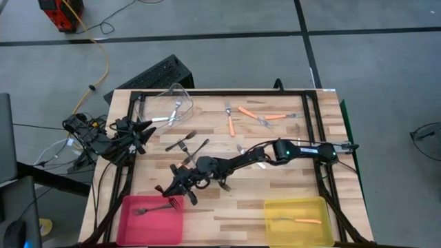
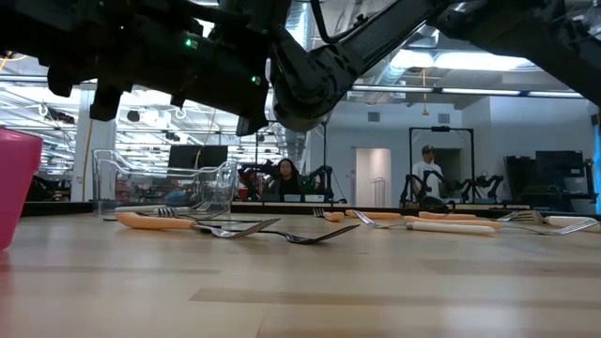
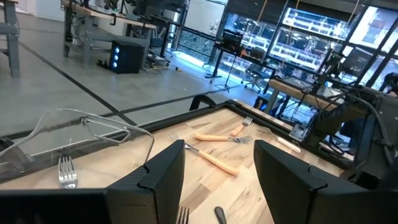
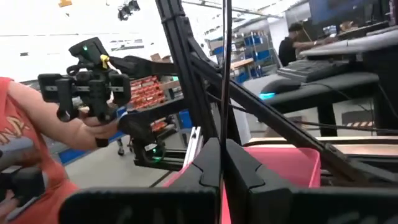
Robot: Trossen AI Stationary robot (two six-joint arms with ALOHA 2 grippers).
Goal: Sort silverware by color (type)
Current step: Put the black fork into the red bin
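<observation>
Hovering beside pink bin (image 1: 131,222), right gripper (image 1: 180,184) clenched, left gripper (image 1: 140,131) released, no readable writing.

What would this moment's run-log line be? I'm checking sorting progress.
right gripper: shut, above table beside pink bin | left gripper: open, waiting by clear bin | yellow bin: one orange fork

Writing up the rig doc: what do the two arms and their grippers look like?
Both arms are matte black, jointed links with black cables. The right arm shows a green light and a pale label strip near its base. The left gripper has broad, flat, angular black fingers; the right gripper has similar black fingers.
</observation>
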